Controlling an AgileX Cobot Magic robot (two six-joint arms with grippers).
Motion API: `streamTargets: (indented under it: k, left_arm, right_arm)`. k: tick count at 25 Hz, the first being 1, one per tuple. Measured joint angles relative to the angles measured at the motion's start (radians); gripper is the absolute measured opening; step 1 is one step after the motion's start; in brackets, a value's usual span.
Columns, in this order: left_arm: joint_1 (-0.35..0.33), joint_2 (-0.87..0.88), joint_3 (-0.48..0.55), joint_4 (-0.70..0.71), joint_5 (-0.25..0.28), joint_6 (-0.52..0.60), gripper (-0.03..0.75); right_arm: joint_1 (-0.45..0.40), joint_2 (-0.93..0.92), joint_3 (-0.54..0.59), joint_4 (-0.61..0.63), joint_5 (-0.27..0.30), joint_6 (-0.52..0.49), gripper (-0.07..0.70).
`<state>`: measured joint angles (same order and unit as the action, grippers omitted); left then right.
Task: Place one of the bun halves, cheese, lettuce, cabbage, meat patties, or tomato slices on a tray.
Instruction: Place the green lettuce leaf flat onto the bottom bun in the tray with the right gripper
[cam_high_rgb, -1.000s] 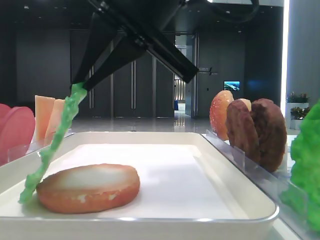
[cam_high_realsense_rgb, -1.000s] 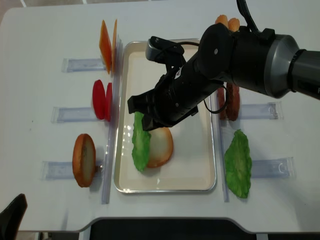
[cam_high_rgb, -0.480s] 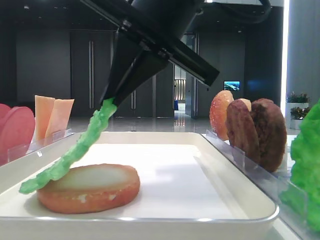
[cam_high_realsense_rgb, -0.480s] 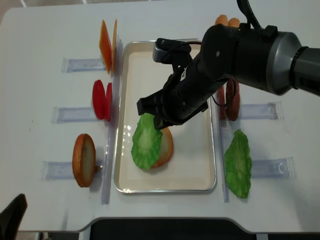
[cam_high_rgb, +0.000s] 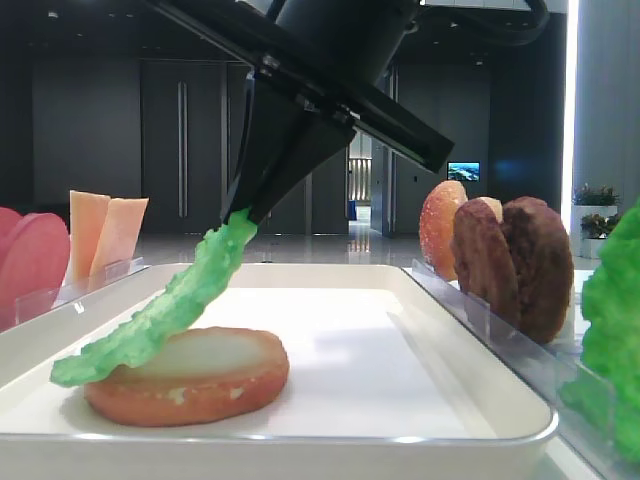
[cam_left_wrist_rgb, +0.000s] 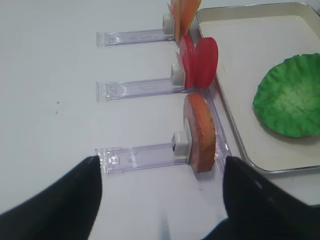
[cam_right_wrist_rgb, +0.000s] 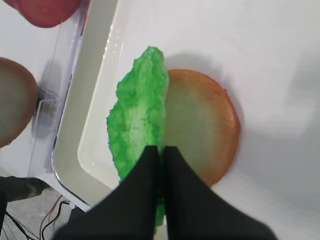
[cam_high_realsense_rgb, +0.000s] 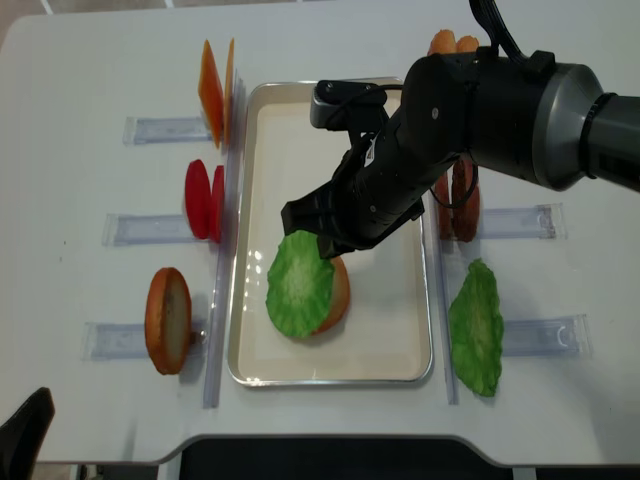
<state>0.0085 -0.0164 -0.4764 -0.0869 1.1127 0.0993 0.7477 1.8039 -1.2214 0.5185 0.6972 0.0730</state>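
Your right gripper pinches the ruffled green lettuce leaf, draped over the toasted bun half in the white tray; lower, then release

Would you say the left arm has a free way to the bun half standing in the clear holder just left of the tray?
Probably yes: the bun half stands upright just ahead of the left gripper, with bare table between them, and the right gripper is busy over the tray.
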Motion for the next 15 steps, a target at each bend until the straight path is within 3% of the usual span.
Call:
streamTargets:
  k: [8,15]
  left_arm:
    - [0.000,0.000,0.000,0.000,0.000,0.000,0.576]
    - [0.000,0.000,0.000,0.000,0.000,0.000,0.576]
  right_arm:
    - [0.000,0.000,0.000,-0.018,0.004,0.021,0.041]
    - [0.000,0.000,0.000,-0.028,0.009,0.029,0.267]
